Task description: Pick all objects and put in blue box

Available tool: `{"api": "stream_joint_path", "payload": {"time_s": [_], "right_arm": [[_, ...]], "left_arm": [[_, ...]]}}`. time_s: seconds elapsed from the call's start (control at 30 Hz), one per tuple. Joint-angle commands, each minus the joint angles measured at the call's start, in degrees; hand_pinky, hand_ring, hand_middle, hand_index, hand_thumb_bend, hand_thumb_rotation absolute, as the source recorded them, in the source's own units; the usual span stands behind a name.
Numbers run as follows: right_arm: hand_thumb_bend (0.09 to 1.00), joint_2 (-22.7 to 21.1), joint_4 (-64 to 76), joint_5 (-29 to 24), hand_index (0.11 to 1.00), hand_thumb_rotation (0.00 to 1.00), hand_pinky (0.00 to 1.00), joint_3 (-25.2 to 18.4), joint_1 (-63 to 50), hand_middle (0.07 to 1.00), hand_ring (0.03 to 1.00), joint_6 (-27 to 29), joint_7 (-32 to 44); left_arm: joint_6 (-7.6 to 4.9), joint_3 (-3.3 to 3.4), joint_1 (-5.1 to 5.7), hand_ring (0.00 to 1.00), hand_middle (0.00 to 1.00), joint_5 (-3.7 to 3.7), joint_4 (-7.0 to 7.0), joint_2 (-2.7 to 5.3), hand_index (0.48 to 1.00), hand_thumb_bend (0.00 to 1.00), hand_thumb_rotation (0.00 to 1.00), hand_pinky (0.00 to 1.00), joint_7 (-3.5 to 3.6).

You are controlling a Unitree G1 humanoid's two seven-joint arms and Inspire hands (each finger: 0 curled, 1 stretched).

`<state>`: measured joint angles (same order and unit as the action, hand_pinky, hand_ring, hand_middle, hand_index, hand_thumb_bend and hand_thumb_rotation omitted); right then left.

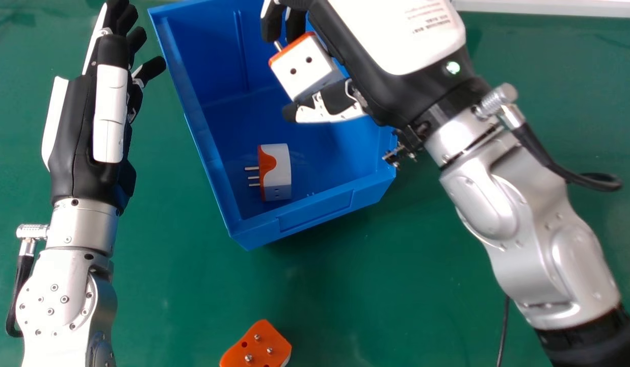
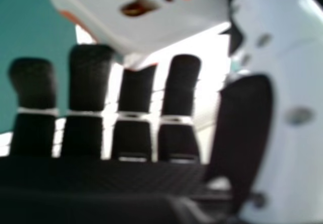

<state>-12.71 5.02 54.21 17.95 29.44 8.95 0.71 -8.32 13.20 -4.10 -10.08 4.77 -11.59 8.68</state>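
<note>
Black fingers (image 1: pixel 295 24) of my right hand (image 1: pixel 396 38) are clamped w/ the thumb (image 1: pixel 327 104) on a white, blocky plug adapter (image 1: pixel 310 71) w/ an orange face; small gaps b/w the fingers. It's tilted, round holes facing up, a metal pin poking out of the orange side nr my fingertips. Slots & a bit of orange inside them show in the right hand view. All that's over a deep blue plastic box (image 1: pixel 299 224), open-topped, set at an angle on the green table (image 1: pixel 407 295). Inside, on the box floor toward its near end, lies a 2nd adapter, white w/ a wavy orange band (image 1: pixel 278 176), its metal pins pointing left, nr the left wall. Outside the box, well apart from it at the btm edge of the head view, sits an orange-faced plug adapter (image 1: pixel 259 344) w/ its pins up. My left hand (image 1: pixel 98 117) is on the box's left, fingers extended & slightly apart, tips nr the rim. Thin black cable (image 1: pixel 503 326) runs down by my right forearm.
</note>
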Motion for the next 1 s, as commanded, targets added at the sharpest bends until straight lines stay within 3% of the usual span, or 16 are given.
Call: {"api": "stream_joint_path", "payload": {"time_s": [0.0,0.07,0.2,0.33,0.63,0.77,0.97], "right_arm": [[0.514,-0.50,-2.67,-0.40,0.511,0.00,0.18,0.39,2.35,0.470,0.369,1.82,-3.82],[0.517,-0.81,-5.38,-0.84,0.504,0.00,0.17,0.59,2.64,0.470,0.327,2.90,-5.92],[0.519,-1.16,-11.37,-1.50,0.500,0.00,0.16,0.79,3.63,0.462,0.302,5.80,-11.48],[0.520,-2.14,-18.52,0.76,0.496,0.00,0.15,2.45,4.89,0.460,0.277,9.04,-19.40],[0.521,-4.03,-30.43,1.47,0.494,0.00,0.16,6.42,7.41,0.452,0.273,14.56,-28.13],[0.519,-4.54,-33.48,1.48,0.503,0.00,0.19,7.36,7.87,0.455,0.297,15.82,-29.85],[0.518,-5.05,-34.47,1.07,0.509,0.00,0.20,7.72,7.93,0.454,0.315,16.18,-29.67]], "left_arm": [[-1.16,0.13,0.40,0.97,0.99,-0.09,2.27,-0.04,0.963,0.88,0.97,0.89,0.07],[-0.61,0.30,0.64,0.98,0.99,-0.42,2.85,-0.21,0.965,0.88,0.97,0.89,0.14],[-1.20,0.64,0.63,0.98,0.99,-1.01,2.70,-0.39,0.967,0.88,0.97,0.89,0.75],[-0.59,0.92,0.77,0.98,0.99,-1.47,2.76,-0.71,0.969,0.88,0.98,0.89,1.29],[-0.56,1.21,0.61,0.98,0.99,-1.33,2.51,-0.63,0.971,0.88,0.98,0.90,0.98],[-0.62,1.17,0.63,0.98,0.99,-0.90,2.44,-0.73,0.971,0.88,0.98,0.89,0.79],[-0.88,1.21,0.69,0.98,0.99,-1.00,2.30,-0.88,0.971,0.88,0.98,0.89,1.11]]}}
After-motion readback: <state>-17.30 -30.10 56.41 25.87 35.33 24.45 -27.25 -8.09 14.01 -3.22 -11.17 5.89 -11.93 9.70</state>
